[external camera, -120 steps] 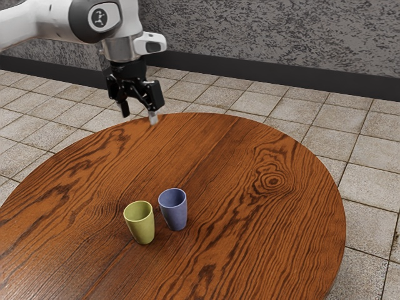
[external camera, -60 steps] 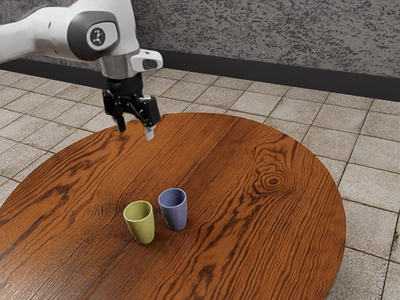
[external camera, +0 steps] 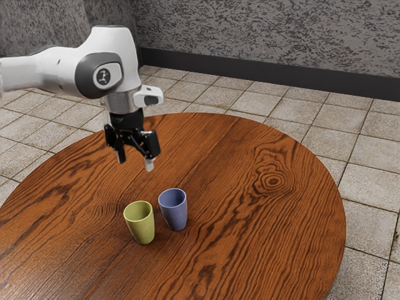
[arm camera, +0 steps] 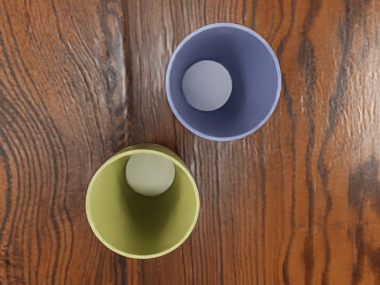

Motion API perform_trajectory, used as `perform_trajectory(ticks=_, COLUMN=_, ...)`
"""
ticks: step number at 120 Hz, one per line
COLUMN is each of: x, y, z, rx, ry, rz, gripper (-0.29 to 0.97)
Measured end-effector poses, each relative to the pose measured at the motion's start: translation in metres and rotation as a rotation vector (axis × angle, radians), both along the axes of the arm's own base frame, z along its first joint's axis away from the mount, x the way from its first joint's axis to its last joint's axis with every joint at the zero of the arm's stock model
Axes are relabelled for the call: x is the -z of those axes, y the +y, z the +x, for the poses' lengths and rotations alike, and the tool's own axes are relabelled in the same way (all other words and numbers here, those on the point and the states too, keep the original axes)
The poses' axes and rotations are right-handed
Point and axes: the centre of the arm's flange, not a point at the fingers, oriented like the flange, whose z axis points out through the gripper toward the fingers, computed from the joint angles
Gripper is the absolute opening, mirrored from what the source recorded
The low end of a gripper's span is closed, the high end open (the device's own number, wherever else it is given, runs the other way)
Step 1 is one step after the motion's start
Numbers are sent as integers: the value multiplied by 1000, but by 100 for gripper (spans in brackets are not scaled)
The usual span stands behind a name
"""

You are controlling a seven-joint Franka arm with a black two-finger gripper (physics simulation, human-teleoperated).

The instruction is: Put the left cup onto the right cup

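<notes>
Hovering above the round dark-wood table point(external camera: 269, 244) with the black two-finger gripper point(external camera: 135, 160), fingers spread apart and clamped on nothing; looking straight down from the wrist into two upright, open-topped cups; finding the yellow-green tapered cup point(external camera: 139, 222) on the exterior view's left, just beside the blue-violet tapered cup point(external camera: 173, 209) on its right, rims parted by a narrow strip of wood; standing both on the tabletop, below the gripper and apart from it.

Glossy grained wood table point(external camera: 262, 206); smooth matt cups, green point(external camera: 139, 222) & blue point(external camera: 173, 209)
</notes>
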Motion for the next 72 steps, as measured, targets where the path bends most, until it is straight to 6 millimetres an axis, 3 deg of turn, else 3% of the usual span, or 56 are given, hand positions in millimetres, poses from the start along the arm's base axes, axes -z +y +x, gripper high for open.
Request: perform_trajectory(ticks=72, x=64, y=-15, z=-26, rx=-2, ry=15, rz=-22, gripper=65)
